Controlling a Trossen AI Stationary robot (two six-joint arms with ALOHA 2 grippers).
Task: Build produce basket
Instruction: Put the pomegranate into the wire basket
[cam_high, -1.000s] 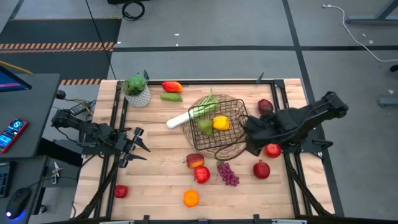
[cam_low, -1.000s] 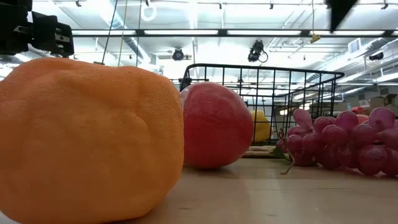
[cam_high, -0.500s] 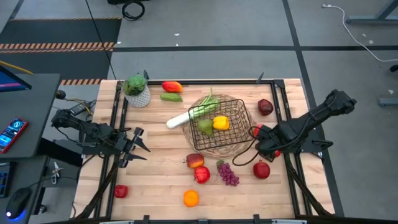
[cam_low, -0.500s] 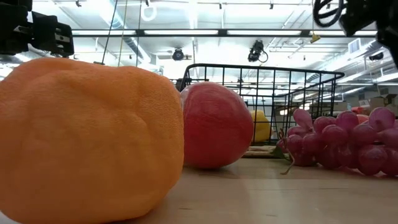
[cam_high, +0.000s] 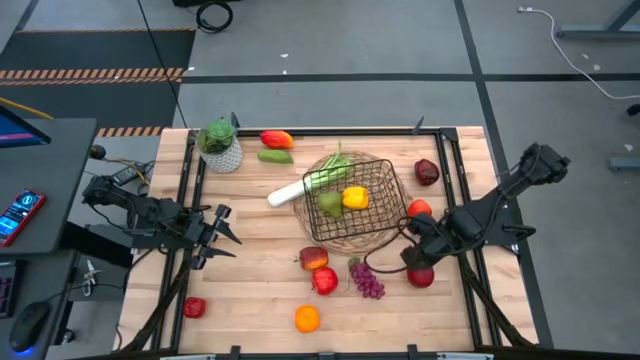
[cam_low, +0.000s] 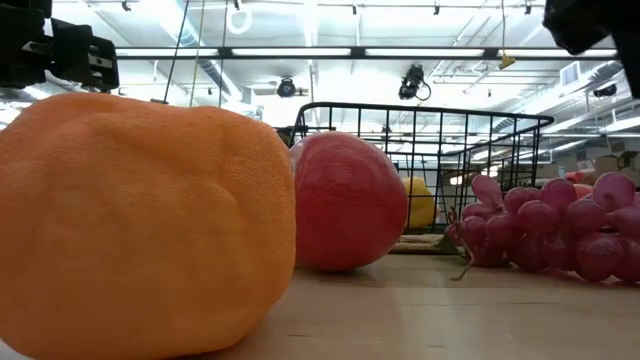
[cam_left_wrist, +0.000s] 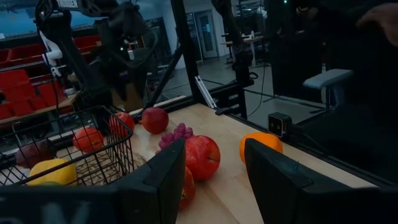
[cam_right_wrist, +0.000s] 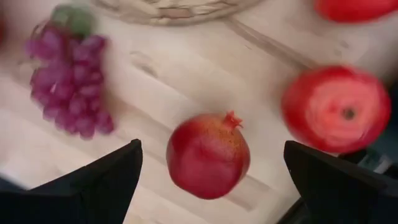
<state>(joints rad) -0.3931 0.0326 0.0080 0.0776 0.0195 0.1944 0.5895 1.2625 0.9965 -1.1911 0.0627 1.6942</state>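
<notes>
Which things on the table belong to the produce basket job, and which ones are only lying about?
For the job:
- basket
- pomegranate under the open right pincer
- grapes
- orange
- leek
- apples by the basket

Only lying about:
- potted plant
- wicker mat

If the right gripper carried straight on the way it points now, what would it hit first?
Most likely the pomegranate, centred between the open right gripper fingers in its wrist view, on the table; depth is unclear.
</notes>
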